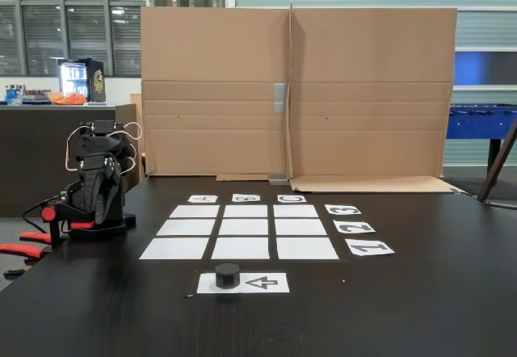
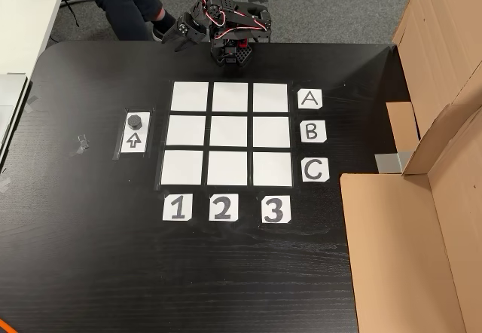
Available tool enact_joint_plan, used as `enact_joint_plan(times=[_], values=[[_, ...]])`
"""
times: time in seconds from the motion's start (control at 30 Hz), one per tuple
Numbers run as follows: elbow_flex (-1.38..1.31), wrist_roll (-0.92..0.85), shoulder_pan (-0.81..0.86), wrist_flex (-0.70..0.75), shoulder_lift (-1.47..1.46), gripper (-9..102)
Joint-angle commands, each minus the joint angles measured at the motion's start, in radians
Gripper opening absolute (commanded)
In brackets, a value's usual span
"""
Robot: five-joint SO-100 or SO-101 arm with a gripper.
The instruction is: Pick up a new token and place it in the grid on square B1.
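On the arrow sheet (image 2: pixel 135 132) beside the grid (image 2: pixel 230 134), the token (image 2: pixel 135 120) is sitting untouched. I'm judging it stiff, light and squat, best pinched across its faceted sides. The tool (image 2: pixel 172 38) is resting folded near the counter's (image 2: pixel 90 258) edge; I cannot tell its spread.

A small dark-grey faceted token (image 1: pixel 227 275) sits on the left end of a white arrow-printed paper sheet (image 1: pixel 262 283), just in front of the three-by-three grid of white paper rectangles (image 1: pixel 242 232) on the black table (image 1: pixel 388 308). Square B1 (image 1: pixel 241 248) (front row, middle column) is bare. The folded black robot arm (image 1: pixel 95 183) stands at the left, well apart from the token. A brown cardboard screen (image 1: pixel 299 90) stands behind the grid.
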Motion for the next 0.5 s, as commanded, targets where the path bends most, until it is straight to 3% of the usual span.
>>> enact_joint_plan(times=[0.0, 0.47], values=[[-0.018, -0.005, -0.006, 0.005, 0.003, 19], [-0.104, -0.020, -0.081, 0.037, 0.003, 24]])
